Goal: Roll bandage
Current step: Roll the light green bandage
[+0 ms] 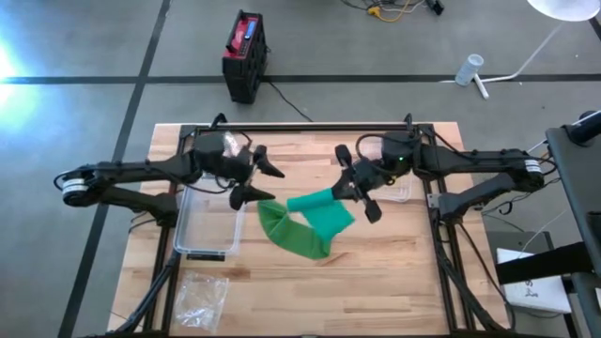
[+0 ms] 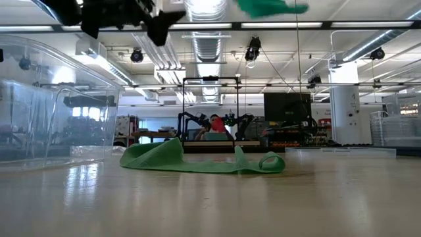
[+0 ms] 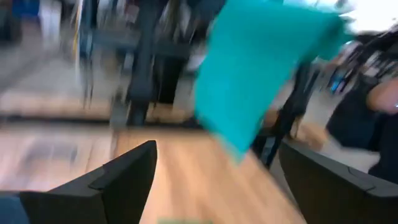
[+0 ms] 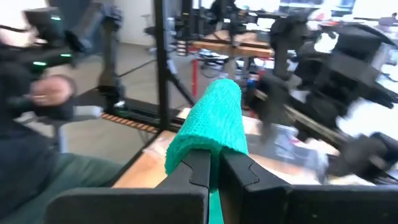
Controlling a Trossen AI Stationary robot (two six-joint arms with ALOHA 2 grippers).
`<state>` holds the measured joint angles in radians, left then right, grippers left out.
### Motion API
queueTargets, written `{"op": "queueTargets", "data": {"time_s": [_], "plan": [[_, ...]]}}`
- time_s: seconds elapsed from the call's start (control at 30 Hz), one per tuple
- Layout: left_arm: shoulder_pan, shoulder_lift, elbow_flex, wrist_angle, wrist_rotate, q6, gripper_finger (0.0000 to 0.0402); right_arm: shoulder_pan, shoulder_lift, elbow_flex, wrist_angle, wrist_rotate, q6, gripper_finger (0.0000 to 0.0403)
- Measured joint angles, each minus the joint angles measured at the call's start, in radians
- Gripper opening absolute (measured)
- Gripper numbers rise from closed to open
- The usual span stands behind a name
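**Soft green bandage, lifted off the bench**

Pale wood planks carry the work, with a grey floor around them. Above this bench [image 1: 394,272] hangs the teal-green bandage [image 1: 302,228], one end rolled into a short tube, the rest trailing down in a short loose tail; the darker green cloth on the wood is a separate piece. It looks light, limp and slightly clingy, so it should sag and twist wherever it is unsupported; the rolled end is the firm part to hold, and the loose tail wants guiding near its edge.

The right claw [image 4: 214,163] is clenched on that rolled end. The left claw [image 1: 255,176] hangs released just beside the bandage, touching nothing. A clear plastic box [image 1: 205,225] sits near the left arm.

The left wrist view is smeared, and the low view cuts off both claws at its upper edge. How many turns the roll has cannot be told.
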<state>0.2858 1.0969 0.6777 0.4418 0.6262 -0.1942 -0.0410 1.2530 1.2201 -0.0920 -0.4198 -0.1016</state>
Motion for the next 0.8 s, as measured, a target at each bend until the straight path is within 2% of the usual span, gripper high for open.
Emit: {"op": "queueTargets", "data": {"time_s": [0.1,0.2,0.4,0.57,0.8], "plan": [[-0.027,0.012,-0.056,0.253,-0.019,-0.036,0.0329,-0.001,0.008,0.000,0.010,0.042,0.014,0.0003],[-0.048,0.030,-0.090,0.366,-0.070,-0.033,0.0329,-0.001,0.028,0.000,0.051,0.055,0.019,0.0003],[-0.081,0.074,-0.105,0.432,-0.105,-0.022,0.0329,-0.005,0.059,-0.001,0.130,0.055,0.038,0.0003],[-0.121,0.107,-0.082,0.458,-0.113,0.007,0.0329,-0.012,0.059,-0.002,0.130,0.059,0.039,0.0003],[-0.141,0.189,-0.019,0.455,-0.234,0.046,0.0329,-0.012,0.061,-0.002,0.135,0.092,0.034,0.0003]]}}
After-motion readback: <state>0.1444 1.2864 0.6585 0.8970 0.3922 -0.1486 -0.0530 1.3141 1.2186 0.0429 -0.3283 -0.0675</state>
